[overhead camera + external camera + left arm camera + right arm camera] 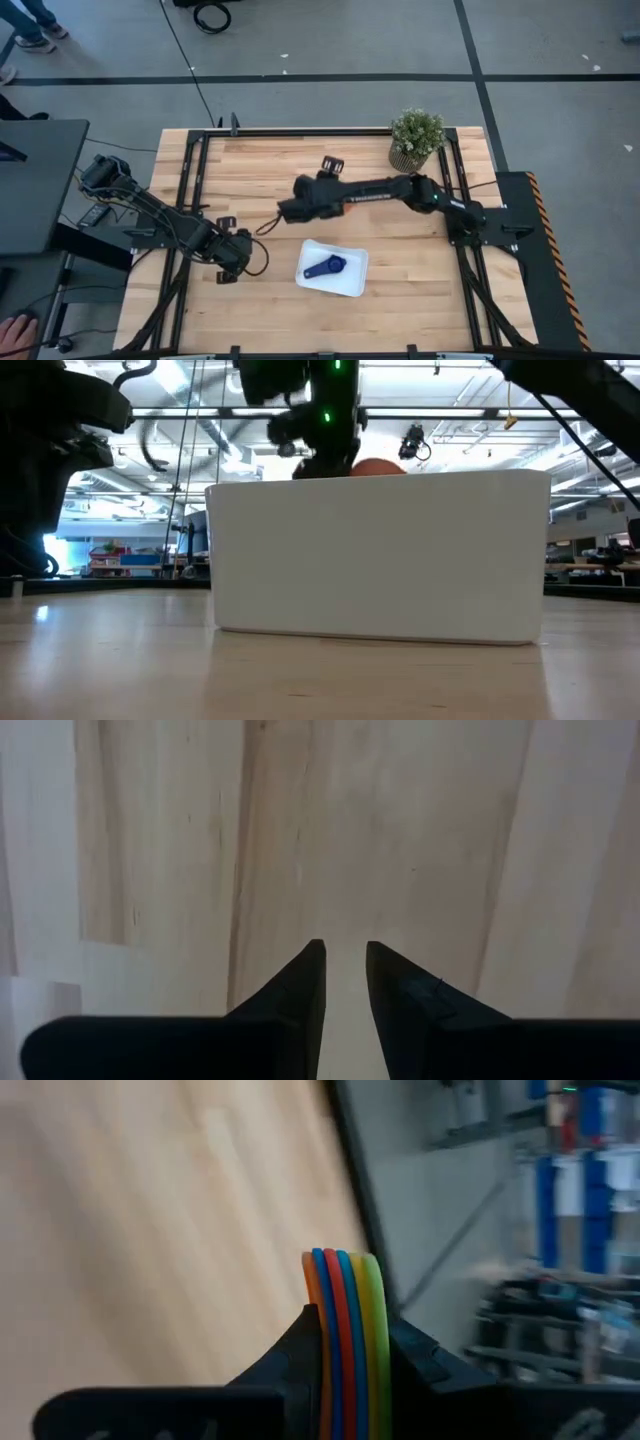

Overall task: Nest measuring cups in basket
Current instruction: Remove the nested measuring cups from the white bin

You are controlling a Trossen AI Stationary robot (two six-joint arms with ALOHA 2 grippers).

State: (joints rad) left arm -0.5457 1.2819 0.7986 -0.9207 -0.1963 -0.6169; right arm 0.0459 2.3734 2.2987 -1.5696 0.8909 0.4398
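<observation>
The shallow white rectangular plastic basket [350,281] sits near the wooden table's [420,260] middle, holding a dark navy measuring cup [327,266]. Left gripper [229,272], beside it, stands narrow and empty. Beyond, the right gripper [345,1325] clamps the stacked orange, blue, red, yellow and green cup handles [342,1285].

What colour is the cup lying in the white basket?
Dark navy blue: the cup in the basket shows best in the high view.

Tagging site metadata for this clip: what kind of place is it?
Likely a robotics lab or workshop in a large industrial hall: a wooden table in a black frame on a grey floor with taped lines, exposed ceiling beams, and stocked shelves behind.
</observation>
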